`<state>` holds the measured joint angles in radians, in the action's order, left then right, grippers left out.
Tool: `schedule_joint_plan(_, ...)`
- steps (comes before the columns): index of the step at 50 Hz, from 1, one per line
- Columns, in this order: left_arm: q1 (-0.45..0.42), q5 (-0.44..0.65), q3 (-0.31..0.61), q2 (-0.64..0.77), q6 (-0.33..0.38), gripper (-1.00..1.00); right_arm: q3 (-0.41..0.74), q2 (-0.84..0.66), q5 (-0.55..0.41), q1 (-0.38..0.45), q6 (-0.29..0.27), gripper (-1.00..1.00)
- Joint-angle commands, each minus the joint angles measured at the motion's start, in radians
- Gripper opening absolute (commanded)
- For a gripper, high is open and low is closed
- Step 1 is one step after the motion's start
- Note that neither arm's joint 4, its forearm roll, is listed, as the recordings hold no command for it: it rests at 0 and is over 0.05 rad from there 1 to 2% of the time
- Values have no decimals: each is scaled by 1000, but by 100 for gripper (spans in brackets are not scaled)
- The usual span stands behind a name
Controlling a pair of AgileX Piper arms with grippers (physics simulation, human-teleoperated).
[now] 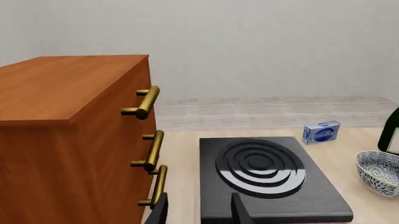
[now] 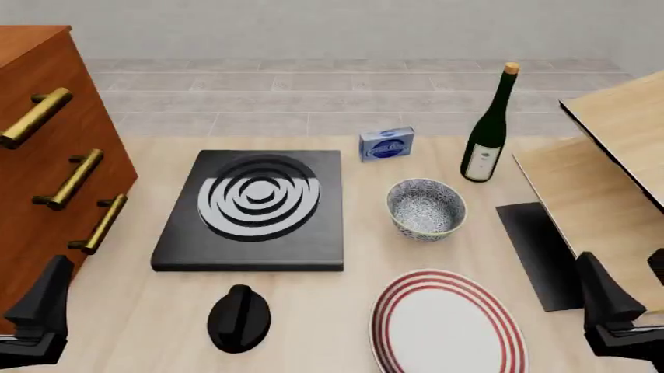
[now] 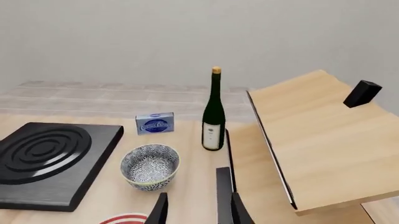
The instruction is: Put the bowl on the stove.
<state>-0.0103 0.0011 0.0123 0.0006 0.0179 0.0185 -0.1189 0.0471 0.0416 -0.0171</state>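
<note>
The speckled grey-blue bowl [image 2: 425, 208] stands upright on the table, just right of the stove [image 2: 254, 210], a black slab with one ringed burner. The two are a small gap apart. My left gripper [image 1: 199, 212] is open and empty at the table's near left corner [image 2: 40, 315], short of the stove's near edge [image 1: 274, 210]. At the near right corner my right gripper [image 3: 198, 212] is open too, holding nothing [image 2: 612, 311], and the bowl [image 3: 149, 165] sits ahead of it and a little left. The bowl's rim also shows in the left wrist view [image 1: 380, 170].
A wooden drawer cabinet [image 2: 52, 155] with brass handles stands left of the stove. A red-striped plate [image 2: 446, 322] and a black knob [image 2: 239, 317] lie near the front. A green bottle [image 2: 487, 128] and a blue box [image 2: 386, 144] stand behind the bowl. A wooden shelf [image 2: 623, 155] and a black mat [image 2: 539, 252] are at the right.
</note>
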Motion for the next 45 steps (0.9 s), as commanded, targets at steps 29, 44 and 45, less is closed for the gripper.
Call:
schedule_joint_plan(29, -67, 27, 43, 2, 13, 100, 97, -727, 379, 98, 50, 100)
schedule_joint_plan(44, -61, 20, 37, 1, 13, 100, 209, -1072, 513, 96, 80, 100)
schedule_joint_plan(45, -60, 21, 37, 1, 12, 100, 216, -1078, 512, 96, 80, 100)
